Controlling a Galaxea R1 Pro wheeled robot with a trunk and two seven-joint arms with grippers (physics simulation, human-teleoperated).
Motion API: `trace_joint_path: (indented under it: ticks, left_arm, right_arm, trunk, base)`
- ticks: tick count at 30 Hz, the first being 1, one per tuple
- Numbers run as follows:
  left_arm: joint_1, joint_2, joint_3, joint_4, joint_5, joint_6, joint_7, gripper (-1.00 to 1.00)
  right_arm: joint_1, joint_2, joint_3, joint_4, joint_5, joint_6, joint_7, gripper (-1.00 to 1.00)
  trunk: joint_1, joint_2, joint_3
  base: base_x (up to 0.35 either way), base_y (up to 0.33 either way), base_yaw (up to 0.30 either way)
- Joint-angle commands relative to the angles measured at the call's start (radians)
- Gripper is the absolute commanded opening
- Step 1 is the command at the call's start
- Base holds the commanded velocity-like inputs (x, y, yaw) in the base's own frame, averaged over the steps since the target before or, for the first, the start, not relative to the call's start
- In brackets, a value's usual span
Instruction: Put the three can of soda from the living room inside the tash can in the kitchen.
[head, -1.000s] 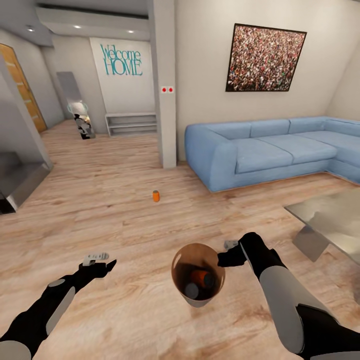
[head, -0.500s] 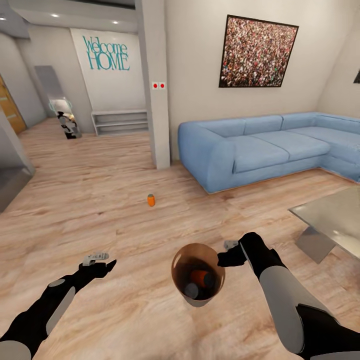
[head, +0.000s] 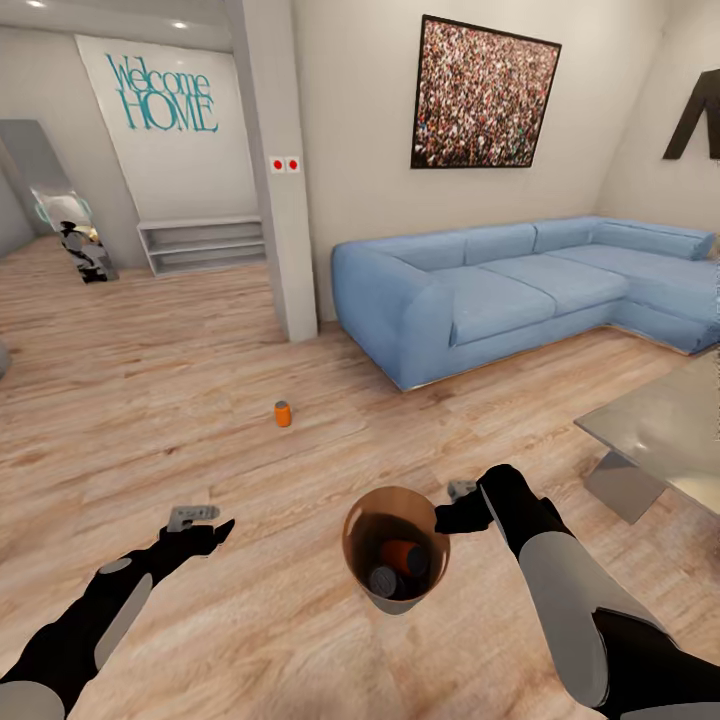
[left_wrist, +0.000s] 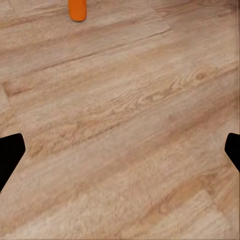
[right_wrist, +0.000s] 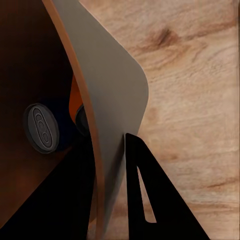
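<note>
Right gripper (head: 452, 505): its fingers (right_wrist: 145, 200) clamp the wall of the trash can, one inside and one outside the rim.
Trash can (head: 362, 588): held at the right gripper, upright above the wood floor (head: 250, 620), between the two arms; grey outside, brown inside, tan rim.
Cans inside: an orange soda can (head: 403, 556) and a dark soda can (head: 383, 579) with a grey top lie in the bottom of the trash can, touching each other; the right wrist view shows the dark can's grey lid and pull tab (right_wrist: 41, 128).
Left gripper (head: 192, 516): it hovers over bare floor, fingers (left_wrist: 10, 152) spread wide apart, holding nothing.
Third can: an orange soda can on the floor (head: 283, 413) stands upright, alone, well ahead of the left gripper and short of the pillar; it appears at the edge of the left wrist view (left_wrist: 77, 9).
Coffee tabletop (head: 660, 430): grey, low, at the right, beside the sofa.
Sofa (head: 520, 290): long blue L-shape against the back wall.
Pillar (head: 275, 170): white, with two red dots on its face.
Picture (head: 483, 95): dark-framed, speckled crowd pattern, above the sofa.
Black shape on the right wall (head: 695, 120): cut off by the frame edge.
Wall lettering (head: 160, 93): teal words "Welcome HOME" on the far white wall, above a low white shelf (head: 200, 243).
</note>
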Motion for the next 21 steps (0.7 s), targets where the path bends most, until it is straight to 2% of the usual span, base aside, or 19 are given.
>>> trace_joint_path:
  ticks: [1,10,16,21]
  left_arm:
    - [0.000,0.000,0.000,0.000,0.000,0.000,0.000,1.00]
    - [0.000,-0.003,0.000,0.000,0.000,0.000,0.000,1.00]
    - [0.000,-0.006,0.000,0.000,0.000,0.000,0.000,1.00]
    - [0.000,-0.006,0.000,0.000,0.000,0.000,0.000,1.00]
  right_arm:
    - [0.000,0.000,-0.002,0.000,-0.027,0.009,0.006,-1.00]
    - [0.000,0.001,-0.002,0.000,-0.027,0.009,0.009,-1.00]
    - [0.000,0.002,-0.002,-0.003,-0.027,0.009,0.011,-1.00]
    - [0.000,0.002,-0.002,-0.003,-0.027,0.009,0.013,-1.00]
  trunk:
    - [0.000,0.000,-0.001]
    - [0.000,0.000,-0.009]
    - [0.000,0.000,-0.010]
    - [0.000,0.000,-0.010]
  base:
    - [0.288,0.198,-0.198]
    - [0.285,0.210,-0.198]
    - [0.281,0.219,-0.073]
    - [0.281,0.220,-0.191]
